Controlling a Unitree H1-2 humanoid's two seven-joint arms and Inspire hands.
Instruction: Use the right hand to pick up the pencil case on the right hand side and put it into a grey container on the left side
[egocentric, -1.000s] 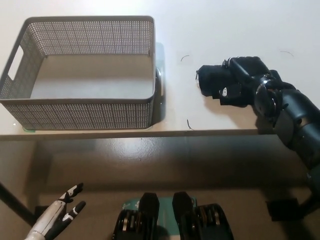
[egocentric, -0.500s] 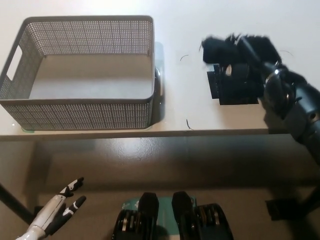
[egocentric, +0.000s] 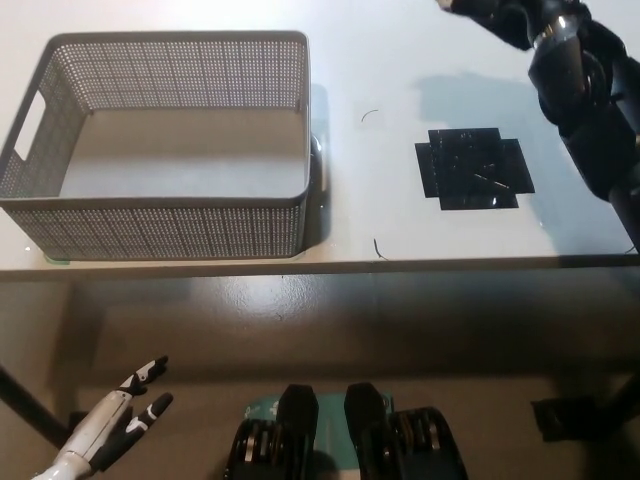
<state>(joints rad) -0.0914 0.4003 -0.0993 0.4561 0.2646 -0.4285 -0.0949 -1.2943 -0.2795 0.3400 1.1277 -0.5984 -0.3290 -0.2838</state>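
Head view, looking steeply down: we see a white table (egocentric: 400, 60) filling the upper half, its front edge running across the middle of the picture. On its left side stands the grey container (egocentric: 150, 228), a perforated, open-topped basket with a slot handle (egocentric: 28, 128) cut into its left wall. Its inside shows only the bare pale floor of the basket.

To the right of the container, well apart from it, a black cross-shaped patch of tape (egocentric: 475, 170) lies flat on the table with nothing on it. Two small dark curled marks sit between basket and patch, one higher up (egocentric: 370, 115) and one near the table's front edge (egocentric: 378, 248). A faint grey shadow (egocentric: 460, 95) falls on the table just above the patch.

The black right arm (egocentric: 590, 90) comes in along the right edge and reaches up to the top right corner. The right hand (egocentric: 490, 15) is cut by the top edge of the picture, above and beyond the tape patch and clear of the table surface. So little of it shows that we cannot tell whether it is released, clenched or grasping anything. We cannot make out the pencil case as a separate shape; we see it neither on the table nor in the container.

The white left hand (egocentric: 115, 420) rests at the lower left, below the table's front edge, released, its fingers (egocentric: 150, 368) spread and holding nothing.
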